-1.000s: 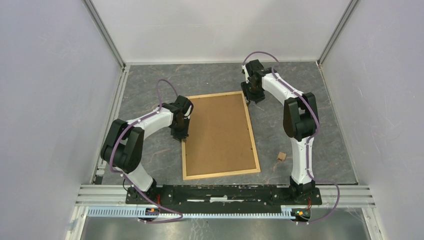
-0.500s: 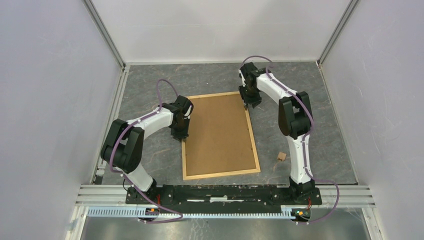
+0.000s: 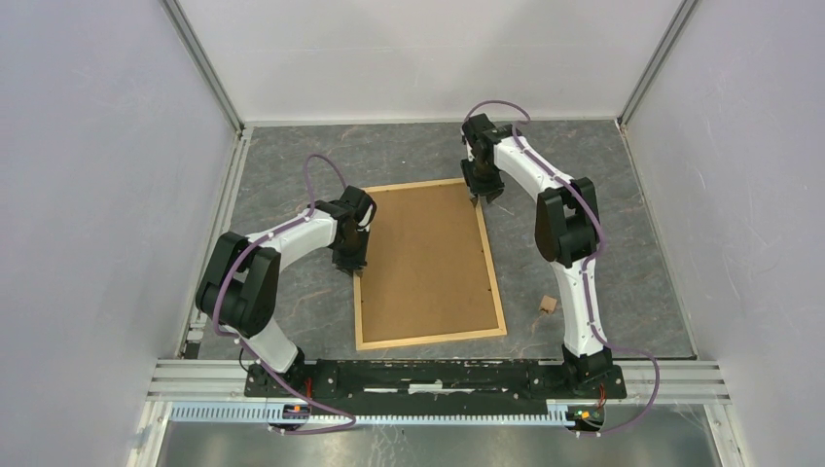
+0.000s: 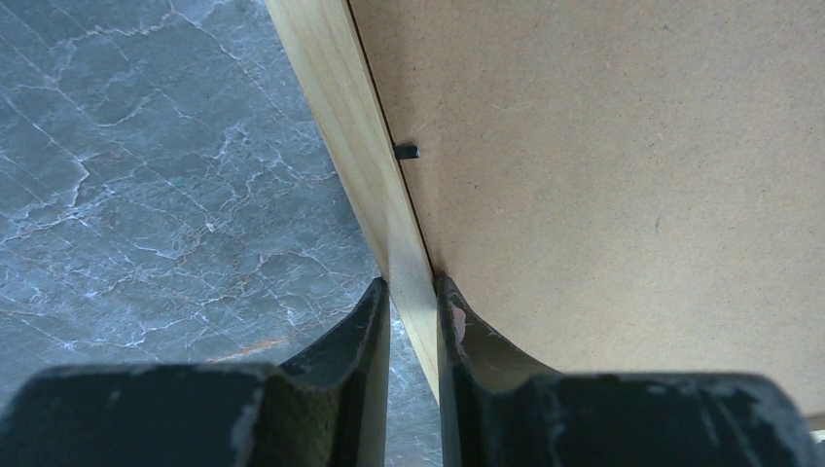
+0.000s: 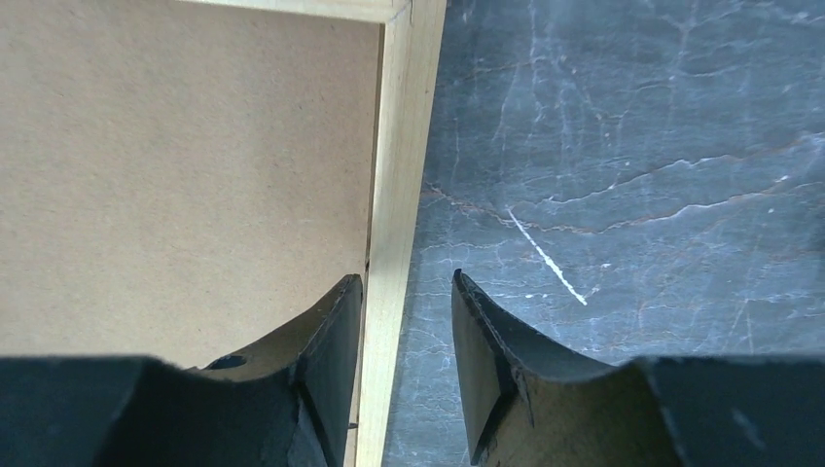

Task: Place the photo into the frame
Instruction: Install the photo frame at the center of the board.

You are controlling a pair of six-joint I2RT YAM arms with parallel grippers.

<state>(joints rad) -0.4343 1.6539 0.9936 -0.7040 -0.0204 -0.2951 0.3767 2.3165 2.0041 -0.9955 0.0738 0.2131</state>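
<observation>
One frame (image 3: 428,263) lies back side up on your desk (image 3: 632,243), brown panel showing. Both your sets of fingers are at it: the left fingers (image 4: 368,336) pinch its left wooden strip, and the right fingers (image 5: 484,360) straddle its right strip near the far corner, half spread, the outer one clear of the wood. One small tan block (image 3: 548,305) sits right of the frame's near right corner.
</observation>
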